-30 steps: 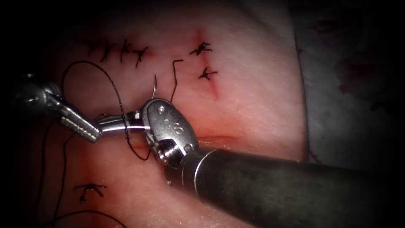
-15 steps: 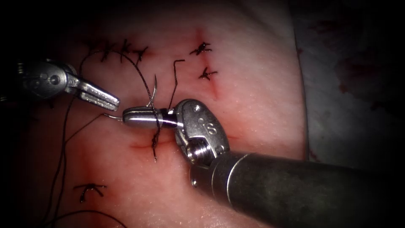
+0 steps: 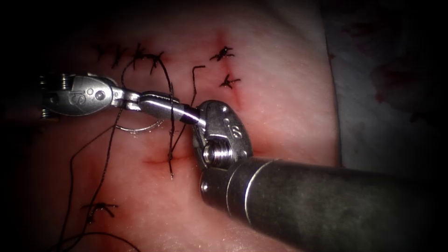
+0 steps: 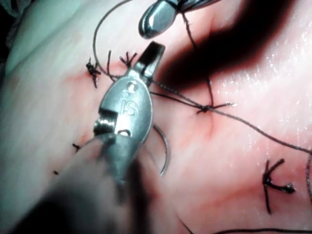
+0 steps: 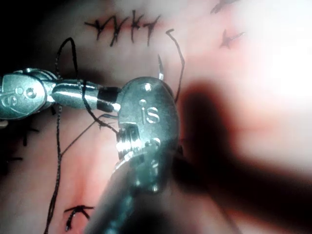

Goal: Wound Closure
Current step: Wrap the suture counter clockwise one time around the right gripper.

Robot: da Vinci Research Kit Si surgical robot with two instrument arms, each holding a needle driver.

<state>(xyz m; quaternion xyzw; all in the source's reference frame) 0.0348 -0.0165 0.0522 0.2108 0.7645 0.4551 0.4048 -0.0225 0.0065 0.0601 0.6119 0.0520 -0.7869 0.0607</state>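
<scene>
My right gripper (image 3: 148,99) reaches left over the tissue (image 3: 280,93), jaws shut and empty, with dark thread (image 3: 171,109) looped around them. My left gripper (image 3: 136,100) meets it tip to tip, shut on the thread. The curved needle (image 3: 140,130) lies free on the tissue just above the cut (image 3: 156,162), held by neither tool. It also curves beside my left gripper (image 4: 155,48), which faces the right gripper (image 4: 146,27). The loop crosses my right gripper (image 5: 56,91). A short thread tail (image 3: 193,84) stands by the right tool's wrist.
Finished knots sit in a row at the back (image 3: 135,57), two more at the back right (image 3: 225,53), one at the front left (image 3: 99,208). Slack thread (image 3: 70,186) trails down the left side. A stained cloth (image 3: 387,93) borders the tissue on the right.
My left tool rose and swung right with the thread, drawing it over the right tool's jaws into a loop. The right tool shifted up and right. The needle stayed put.
</scene>
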